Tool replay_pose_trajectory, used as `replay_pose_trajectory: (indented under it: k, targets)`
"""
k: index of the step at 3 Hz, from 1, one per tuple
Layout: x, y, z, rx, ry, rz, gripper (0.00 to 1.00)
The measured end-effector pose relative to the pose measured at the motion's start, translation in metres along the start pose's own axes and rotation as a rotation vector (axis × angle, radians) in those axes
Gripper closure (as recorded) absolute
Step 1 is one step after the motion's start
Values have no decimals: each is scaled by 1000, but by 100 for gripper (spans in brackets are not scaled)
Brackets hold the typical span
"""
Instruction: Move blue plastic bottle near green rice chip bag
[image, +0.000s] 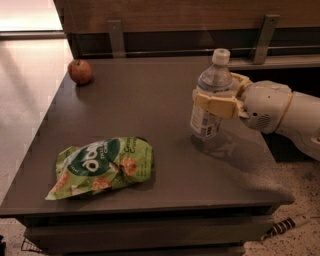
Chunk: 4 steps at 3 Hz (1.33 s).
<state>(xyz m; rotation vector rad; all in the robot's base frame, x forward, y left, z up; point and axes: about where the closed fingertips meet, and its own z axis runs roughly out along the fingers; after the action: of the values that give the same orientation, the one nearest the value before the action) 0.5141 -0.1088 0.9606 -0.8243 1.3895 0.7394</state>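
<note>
We are looking down on a dark grey rectangular table (150, 105) that is filling most of the frame. Right of centre, the cream-coloured two-finger gripper (216, 97) is reaching in from the right edge on a white rounded arm (272, 107). Its fingers are closing around the middle of the small clear plastic bottle with a white screw cap and pale bluish label (204, 121); one finger (215, 106) is crossing the front of the bottle and the other is showing behind it, so the jaws are standing only as far apart as the bottle is wide. The bottle is standing upright, its base just over its own shadow; we cannot tell whether it is touching the table.

In the lower left, the light green crinkled snack bag with a dark green patch, white letters and orange chip pictures (102, 165) is lying flat, well apart from the bottle. A small red apple (80, 71) is sitting near the table's upper left corner. Along the top, a wooden panel with two metal brackets (116, 37) is running behind the table.
</note>
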Motion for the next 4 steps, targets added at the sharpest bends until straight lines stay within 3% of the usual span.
replay_pose_trajectory:
  k: [2, 3, 4]
  targets:
    - [30, 37, 15, -106, -57, 30, 100]
    - [43, 48, 21, -139, -52, 36, 100]
    - [39, 48, 21, -139, -51, 36, 100]
